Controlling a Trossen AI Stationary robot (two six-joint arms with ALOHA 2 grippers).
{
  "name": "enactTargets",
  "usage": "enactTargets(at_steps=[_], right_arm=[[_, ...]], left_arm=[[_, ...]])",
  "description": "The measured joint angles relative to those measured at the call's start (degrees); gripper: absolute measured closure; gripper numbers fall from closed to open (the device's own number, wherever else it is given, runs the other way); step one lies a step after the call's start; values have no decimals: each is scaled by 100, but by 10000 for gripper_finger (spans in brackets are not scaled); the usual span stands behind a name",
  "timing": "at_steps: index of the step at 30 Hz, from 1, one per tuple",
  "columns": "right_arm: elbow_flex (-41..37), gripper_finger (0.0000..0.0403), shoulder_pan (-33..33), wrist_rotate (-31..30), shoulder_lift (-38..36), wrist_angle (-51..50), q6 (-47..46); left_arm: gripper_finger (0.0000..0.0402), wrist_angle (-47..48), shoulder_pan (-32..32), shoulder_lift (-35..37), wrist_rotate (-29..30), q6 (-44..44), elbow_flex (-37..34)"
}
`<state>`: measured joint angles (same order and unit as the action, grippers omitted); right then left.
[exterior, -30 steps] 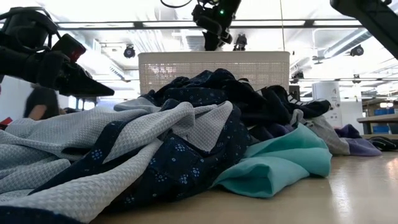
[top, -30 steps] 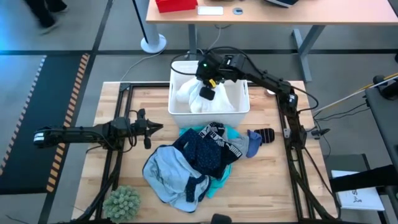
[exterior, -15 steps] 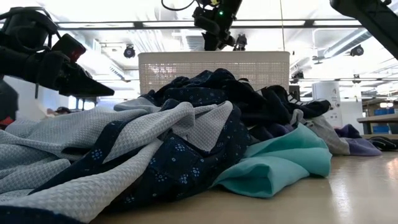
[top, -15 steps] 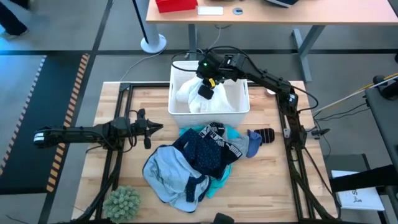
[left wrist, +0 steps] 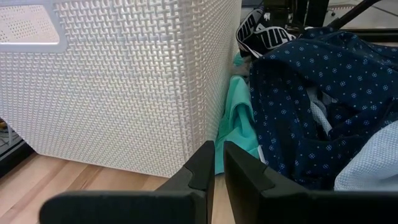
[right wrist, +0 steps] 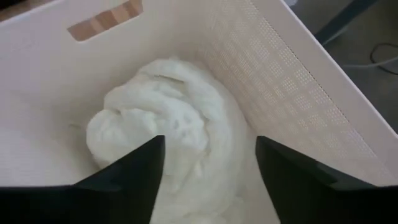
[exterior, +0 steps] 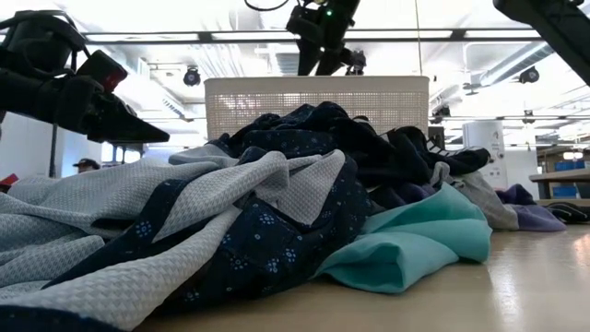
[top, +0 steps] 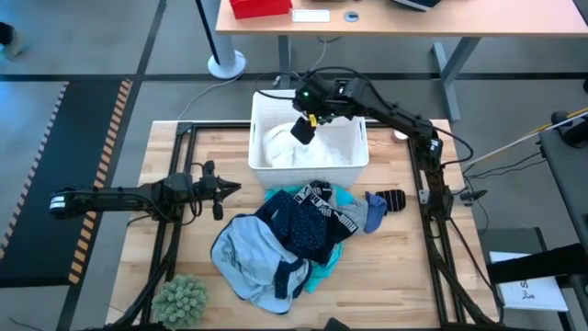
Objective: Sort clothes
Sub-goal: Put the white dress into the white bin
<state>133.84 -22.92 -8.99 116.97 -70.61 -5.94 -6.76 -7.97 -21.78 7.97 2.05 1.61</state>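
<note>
My right gripper (top: 303, 128) hangs open over the white slotted basket (top: 354, 158) at the table's far middle. A bunched white garment (right wrist: 168, 127) lies on the basket's floor below the fingers, apart from them. The other clothes sit in a heap (top: 289, 234) in front of the basket: light blue, navy patterned (left wrist: 311, 93), turquoise (left wrist: 236, 130) and black with a white lettered waistband (left wrist: 258, 28). A dark striped sock (top: 390, 199) lies flat to the heap's right. My left gripper (top: 223, 189) waits shut at the left, pointing toward the basket's near corner.
A green succulent plant sits at the table's near left corner. The basket's near wall (exterior: 318, 100) stands just behind the heap. Bare wood (top: 386, 267) lies to the right of the heap and along the near edge. Black frame rails (top: 432, 230) run along both sides.
My right gripper has opened over the basket and rolled a little about its own axis, staying in place. The white garment it held has dropped from the fingers and now lies bunched on the basket's floor.
</note>
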Motion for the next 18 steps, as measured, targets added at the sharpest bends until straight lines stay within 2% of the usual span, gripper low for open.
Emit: enactTargets(at_steps=[4,8,11,17,18], right_arm=[[34,138,0,2,-39,-207,59],[57,156,0,4,-44,-462,430],[57,207,0,21,-44,-596,810],[-170,374,-111,703,-21,-664,1677],[-278,387,-151,831,-10,-603,1818]], left_arm=[[380,0,2,0,0,-1,0],[380,0,1,0,0,-1,0],[380,0,2,0,0,-1,-1],[380,-2,0,0,0,-1,0],[380,-2,2,0,0,1,0]])
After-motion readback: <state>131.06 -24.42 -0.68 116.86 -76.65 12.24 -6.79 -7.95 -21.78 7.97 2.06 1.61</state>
